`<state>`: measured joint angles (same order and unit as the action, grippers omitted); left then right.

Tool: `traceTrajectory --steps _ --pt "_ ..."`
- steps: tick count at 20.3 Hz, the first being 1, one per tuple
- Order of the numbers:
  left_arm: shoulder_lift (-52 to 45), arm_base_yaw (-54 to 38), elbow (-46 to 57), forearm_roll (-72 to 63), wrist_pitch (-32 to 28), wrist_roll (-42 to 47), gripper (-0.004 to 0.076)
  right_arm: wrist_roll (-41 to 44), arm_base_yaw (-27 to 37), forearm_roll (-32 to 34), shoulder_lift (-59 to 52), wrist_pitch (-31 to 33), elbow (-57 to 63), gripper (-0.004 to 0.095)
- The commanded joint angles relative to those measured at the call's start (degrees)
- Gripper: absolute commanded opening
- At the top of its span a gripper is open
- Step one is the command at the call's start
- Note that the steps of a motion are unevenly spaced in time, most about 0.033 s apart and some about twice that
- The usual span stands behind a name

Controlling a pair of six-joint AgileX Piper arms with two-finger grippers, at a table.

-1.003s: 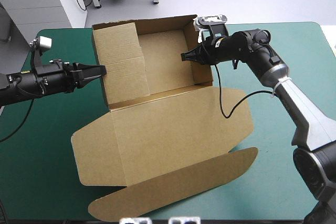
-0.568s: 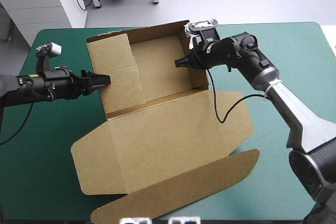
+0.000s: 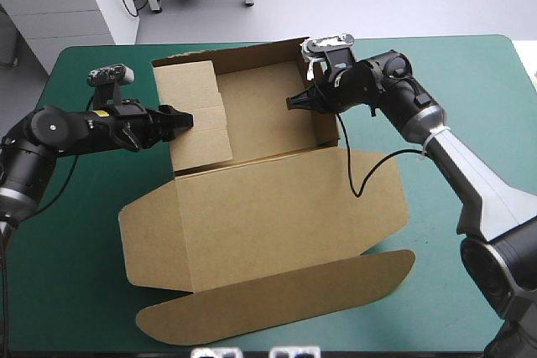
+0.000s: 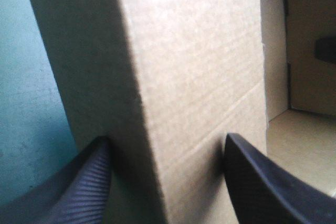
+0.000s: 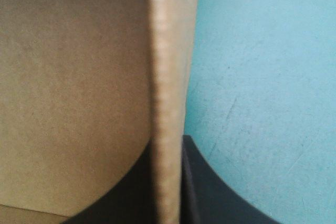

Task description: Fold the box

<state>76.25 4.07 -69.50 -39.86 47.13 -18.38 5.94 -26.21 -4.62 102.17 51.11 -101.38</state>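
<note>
The brown box (image 3: 268, 115) stands as an open tray at the far middle of the table, its lid (image 3: 277, 215) lying flat toward the near edge. My left gripper (image 3: 186, 121) is at the tray's left wall. In the left wrist view its black fingers (image 4: 247, 177) stand apart, open, one on each side of that folded wall (image 4: 199, 66). My right gripper (image 3: 294, 102) reaches in over the right wall. In the right wrist view it (image 5: 168, 153) is shut on that wall's edge (image 5: 168, 77), one finger inside the tray and one outside.
The lid's long front flap (image 3: 277, 299) lies close to the table's near edge, and a side flap (image 3: 147, 245) sticks out to the left. Teal-green cover (image 3: 470, 106) shows to the right of the box and at the near left (image 3: 59, 241).
The left gripper has moved in onto the left wall, and the arm has turned at the wrist. The wall's flap now stands folded further inward. The right gripper kept its hold, and the box shifted slightly.
</note>
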Motion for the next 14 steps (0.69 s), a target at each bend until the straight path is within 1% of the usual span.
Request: traceTrajectory --steps 1,2,3,4,5,6,8,14 --pt "0.99 0.86 -1.72 -0.32 -4.77 2.49 0.0281 -0.85 -1.34 -8.53 -3.93 -1.08 -3.38 0.0000" --pt "1.03 0.86 -1.72 0.87 -5.37 3.41 0.0222 -0.85 -1.34 -8.53 -4.11 -0.81 -3.38 0.0001" --pt "1.17 0.86 -1.72 3.42 -5.89 3.43 0.0120 -0.85 -1.34 -8.53 -4.24 -0.59 -3.38 0.0000" --pt "1.17 0.86 -1.72 4.65 -5.89 3.43 0.0084 -0.85 -1.34 -8.53 -4.35 -0.44 -3.38 0.0000" --pt "1.17 0.86 -1.72 6.46 -5.68 3.28 0.0023 -0.85 -1.34 -8.53 -4.35 0.09 -3.38 0.0000" --pt "1.17 0.86 -1.72 6.46 -5.45 2.11 -0.0008 -0.85 -1.34 -8.00 -4.35 0.68 -3.38 0.0000" --pt "1.17 0.86 -1.72 6.22 -5.30 1.94 -0.0008 -0.85 -1.34 -6.67 -4.35 1.91 -3.38 0.0000" --pt "1.69 0.86 -1.82 6.82 -1.81 2.23 -0.0008 -0.01 -1.34 -1.33 -4.35 6.44 -3.27 0.0000"
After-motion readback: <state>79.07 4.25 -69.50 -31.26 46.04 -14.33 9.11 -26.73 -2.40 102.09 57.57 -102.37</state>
